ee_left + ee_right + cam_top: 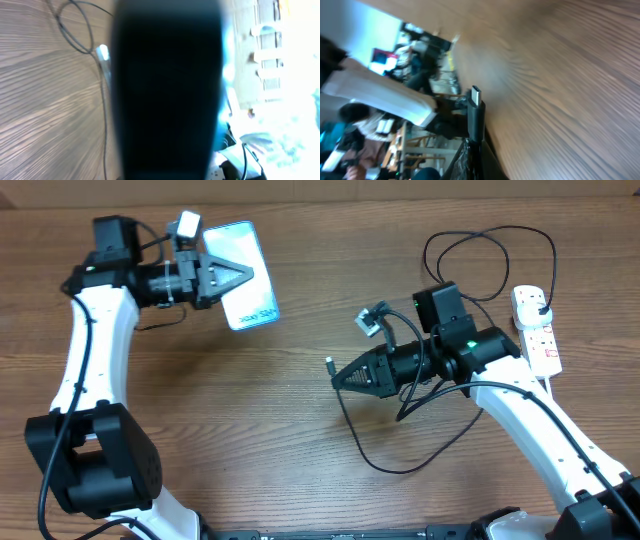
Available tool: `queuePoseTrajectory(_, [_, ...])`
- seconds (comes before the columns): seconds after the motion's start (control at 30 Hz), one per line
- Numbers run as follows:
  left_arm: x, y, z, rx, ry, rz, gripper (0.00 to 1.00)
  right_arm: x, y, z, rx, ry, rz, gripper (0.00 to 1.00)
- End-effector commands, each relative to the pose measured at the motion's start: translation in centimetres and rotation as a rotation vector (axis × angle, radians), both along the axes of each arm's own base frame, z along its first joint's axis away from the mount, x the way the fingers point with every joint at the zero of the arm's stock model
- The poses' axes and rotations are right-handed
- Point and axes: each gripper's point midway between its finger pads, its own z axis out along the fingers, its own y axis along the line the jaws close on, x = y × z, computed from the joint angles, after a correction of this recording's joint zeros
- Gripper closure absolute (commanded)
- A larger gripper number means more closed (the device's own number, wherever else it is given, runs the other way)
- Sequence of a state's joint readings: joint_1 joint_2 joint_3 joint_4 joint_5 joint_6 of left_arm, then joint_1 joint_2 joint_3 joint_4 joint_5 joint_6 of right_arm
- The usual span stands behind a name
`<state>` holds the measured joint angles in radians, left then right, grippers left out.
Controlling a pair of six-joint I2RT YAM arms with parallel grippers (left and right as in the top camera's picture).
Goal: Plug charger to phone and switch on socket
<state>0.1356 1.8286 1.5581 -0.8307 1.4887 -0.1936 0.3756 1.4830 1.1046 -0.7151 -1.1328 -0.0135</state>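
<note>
My left gripper [243,276] is shut on the phone [240,246] and holds it off the table at the upper left, its light screen facing up. In the left wrist view the phone [167,90] is a dark block that hides the fingers. At mid-table my right gripper [340,378] is shut on the charger's connector end [329,365], tip pointing to the back, with a gap between it and the phone. In the right wrist view the connector [476,112] stands up out of the closed fingers [470,162]. The socket [537,330] lies at the far right with a white plug [541,303] in it.
The charger's black cable [385,463] loops over the table below my right arm, and another loop [490,242] lies behind it toward the socket. The cable [75,35] also shows in the left wrist view. The socket's white cord [548,382] runs under my right arm.
</note>
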Motion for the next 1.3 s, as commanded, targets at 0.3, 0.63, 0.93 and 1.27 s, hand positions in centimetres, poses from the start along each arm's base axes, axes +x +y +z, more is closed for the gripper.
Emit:
queuePoseTrajectory(0.3, [-0.3, -4.3, 3.8, -0.024, -0.006, -0.095, 0.96, 0.7, 2.3, 4.6, 0.149, 0.097, 0.011, 0.96])
queuePoseTrajectory(0.63, [0.1, -7.1, 5.2, -0.025, -0.016, -0.134, 0.95, 1.8, 2.6, 4.8, 0.144, 0.082, -0.035, 0.96])
queuePoseTrajectory(0.93, [-0.5, -8.4, 5.2, -0.026, 0.021, -0.161, 0.96, 2.2, 2.9, 6.3, 0.195, 0.036, -0.021, 0.96])
queuePoseTrajectory(1.27, [-1.3, -9.3, 5.3, -0.034, 0.030, -0.198, 0.96, 2.9, 3.0, 6.5, 0.195, 0.012, -0.048, 0.96])
